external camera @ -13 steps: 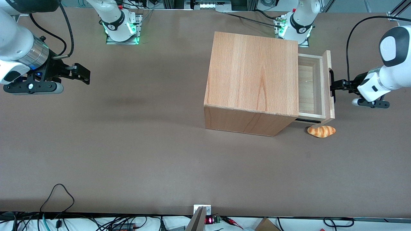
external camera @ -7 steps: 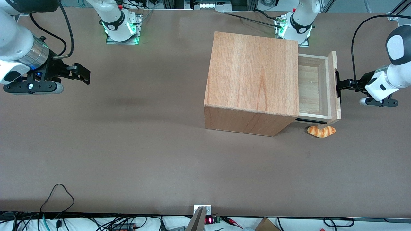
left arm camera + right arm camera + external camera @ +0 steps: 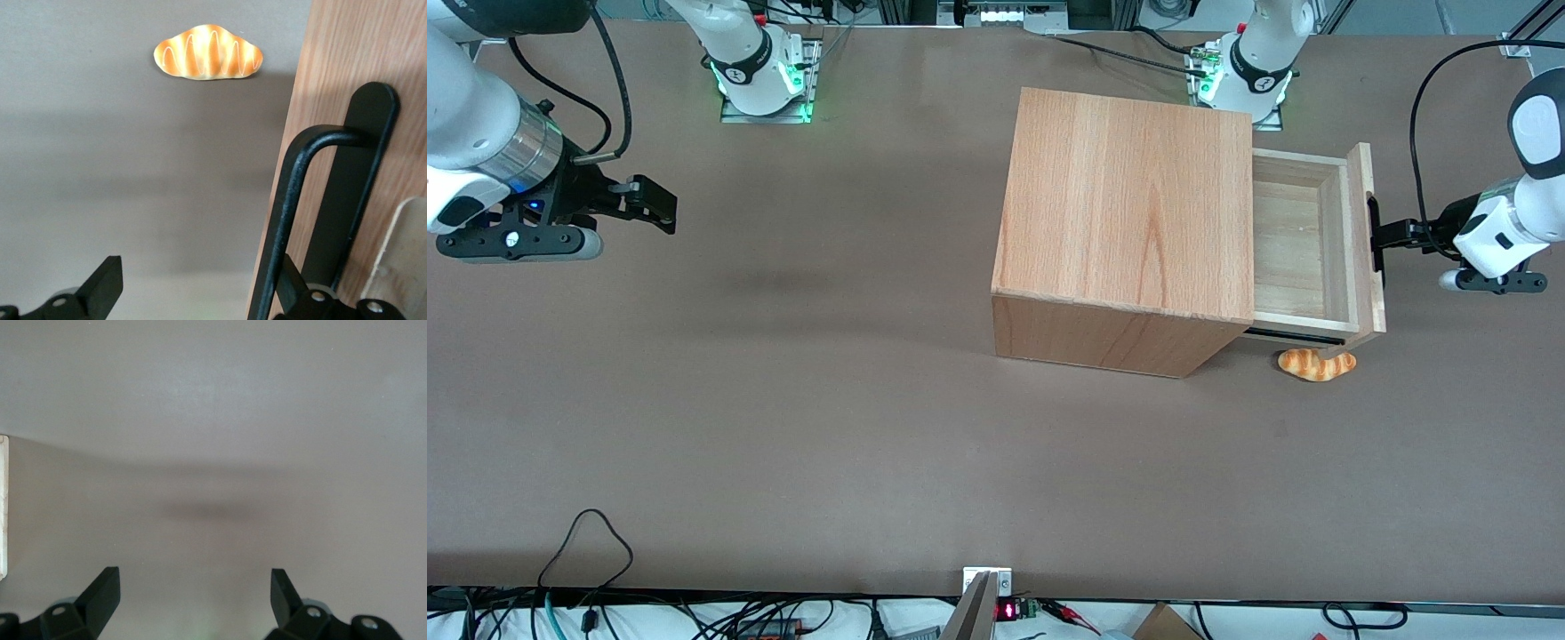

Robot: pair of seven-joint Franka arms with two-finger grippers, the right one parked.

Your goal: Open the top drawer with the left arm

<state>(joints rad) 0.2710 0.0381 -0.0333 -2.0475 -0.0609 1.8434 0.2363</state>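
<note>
The top drawer [image 3: 1316, 244] stood pulled partly out of the wooden cabinet [image 3: 1129, 231], toward the working arm's end of the desk [image 3: 783, 427]. The left arm's [image 3: 1507, 236] gripper [image 3: 1392, 236] had its fingers spread, one hooked inside the black handle [image 3: 300, 220]. A bread roll [image 3: 1317, 364] lay on the desk just below the drawer front.

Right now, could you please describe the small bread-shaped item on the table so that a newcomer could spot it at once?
Find the light-wood cube cabinet on the brown table; its shallow top drawer stands pulled out, the left arm's black claw at its black bar handle. Beside the drawer's corner, nearer the front camera, lies the golden-orange striped bread roll, the only loose item.
</note>
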